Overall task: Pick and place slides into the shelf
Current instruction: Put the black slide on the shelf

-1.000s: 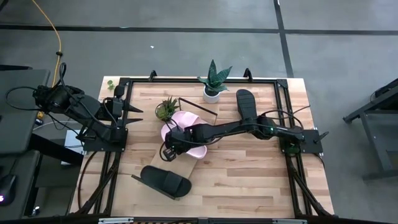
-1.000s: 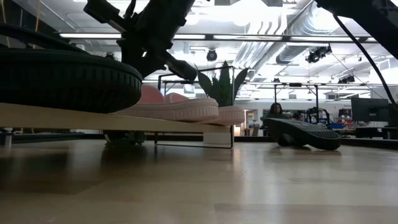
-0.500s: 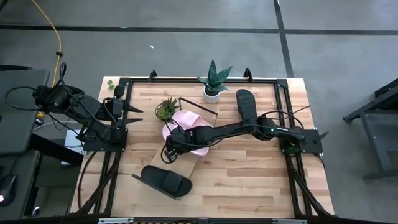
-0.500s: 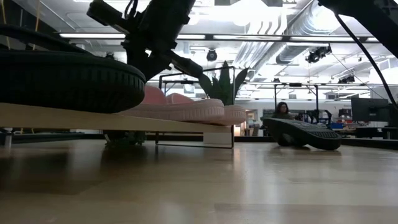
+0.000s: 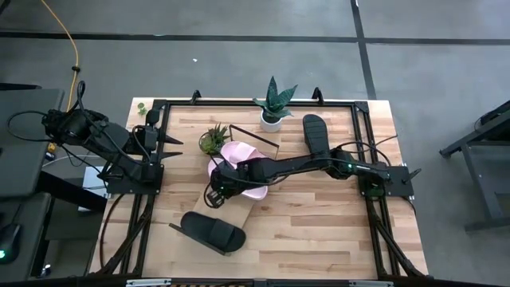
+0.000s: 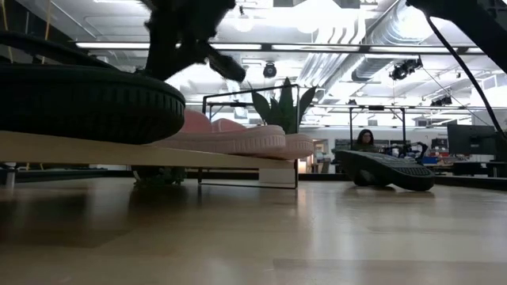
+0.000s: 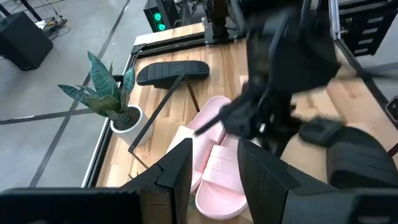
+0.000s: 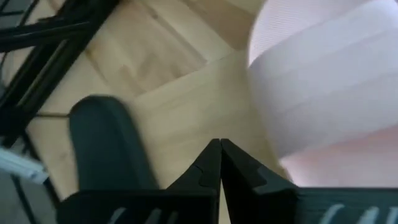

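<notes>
From above, the right pincer [image 5: 215, 194] hovers with fingers pressed together, empty, over the shelf [image 5: 239, 209]; two pink slides [image 5: 239, 159] lie just behind it, one black slide [image 5: 212, 231] in front, another black slide [image 5: 315, 132] far beyond. The left pincer [image 5: 174, 142] waits, parted, at the tabletop [image 5: 319, 231] edge. Level view: pink slides [image 6: 238, 138] rest on the shelf [image 6: 119, 150]. Right wrist: closed fingertips [image 8: 219, 155] above the board.

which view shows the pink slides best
The left wrist view: both pink slides lie side by side on the shelf, straps plain. The high view has the right arm across them. The low view gives only their soles edge-on. The right wrist view shows a blurred part.
</notes>
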Motion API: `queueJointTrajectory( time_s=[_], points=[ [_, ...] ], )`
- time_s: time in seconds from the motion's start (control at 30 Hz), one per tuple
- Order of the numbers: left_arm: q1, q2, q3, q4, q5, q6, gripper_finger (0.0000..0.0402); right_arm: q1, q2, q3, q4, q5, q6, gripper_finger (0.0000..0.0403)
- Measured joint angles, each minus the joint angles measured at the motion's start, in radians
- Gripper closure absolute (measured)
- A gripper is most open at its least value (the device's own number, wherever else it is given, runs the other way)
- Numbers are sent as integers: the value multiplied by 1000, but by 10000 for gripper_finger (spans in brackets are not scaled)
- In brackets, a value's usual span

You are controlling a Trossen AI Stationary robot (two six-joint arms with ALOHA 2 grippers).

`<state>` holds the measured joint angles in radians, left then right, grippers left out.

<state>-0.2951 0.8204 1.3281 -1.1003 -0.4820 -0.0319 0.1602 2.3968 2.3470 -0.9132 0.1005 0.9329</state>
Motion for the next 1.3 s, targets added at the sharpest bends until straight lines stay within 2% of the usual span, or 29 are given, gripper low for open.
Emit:
queueJointTrajectory(
  time_s=[0.1,0.23,0.37,0.53,0.73,0.8,1.0,1.23,1.3],
  points=[
    [0,0,0,-18,0,0,287,19,-51,7,-31,14,-10,396],
    [0,0,0,-30,0,0,286,64,-150,8,-127,138,17,368],
    [0,0,0,-22,0,0,286,112,-218,8,-307,270,155,319],
    [0,0,0,-21,0,0,286,178,-276,8,-676,404,422,267],
    [0,0,0,-22,-42,0,286,163,-400,-103,-653,447,478,237],
    [0,0,0,-26,-59,0,286,143,-457,-180,-658,468,475,234],
    [0,0,0,-33,-91,0,286,84,-681,-450,-661,418,458,233],
    [0,0,0,-34,-94,-38,286,2,-1048,-889,-654,328,494,233],
    [0,0,0,-33,-107,-58,286,-17,-1152,-1014,-592,320,532,233]
  ],
)
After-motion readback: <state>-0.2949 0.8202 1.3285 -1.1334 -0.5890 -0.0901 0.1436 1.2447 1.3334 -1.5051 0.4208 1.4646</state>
